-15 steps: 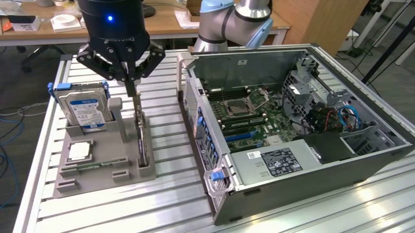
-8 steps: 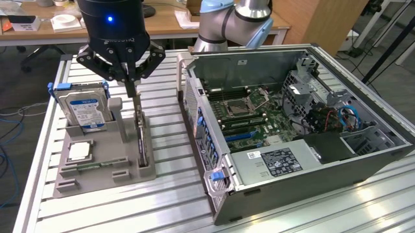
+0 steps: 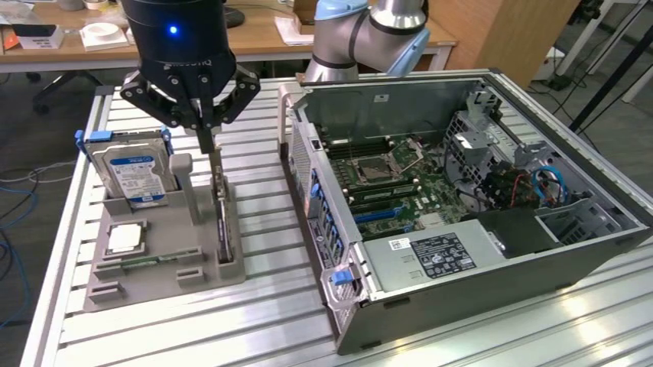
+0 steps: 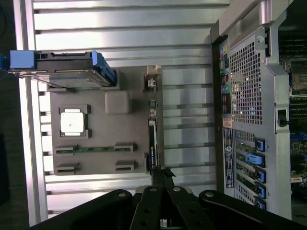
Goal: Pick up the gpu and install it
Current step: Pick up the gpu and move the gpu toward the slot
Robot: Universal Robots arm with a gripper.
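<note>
At the left edge of the slotted aluminium desk point(image 3: 204, 329) stood a grey moulded holder point(image 3: 153, 287). A narrow green memory stick point(image 3: 153, 261) lay in its second slot from the front, and a CPU point(image 3: 125, 238) sat in the square recess just behind. The gpu point(image 3: 225, 222) stood on edge in the long slot on the side of the holder facing the computer case point(image 3: 490, 283), still seated there. Behind the CPU, a blue-labelled hard drive point(image 3: 131, 174) leaned upright in its cradle.

The gripper point(image 3: 209, 145) pointed straight down over the middle to near part of the gpu. Its fingers were clenched together, with the tips well above the card.

Just beside the holder, on the exterior view's right, the case lay on its side with the panel off. Its motherboard point(image 3: 398, 191) and power supply point(image 3: 433, 252) were exposed. The arm point(image 3: 357, 38) rose behind the case, and a wooden desk point(image 3: 255, 42) stood beyond.
</note>
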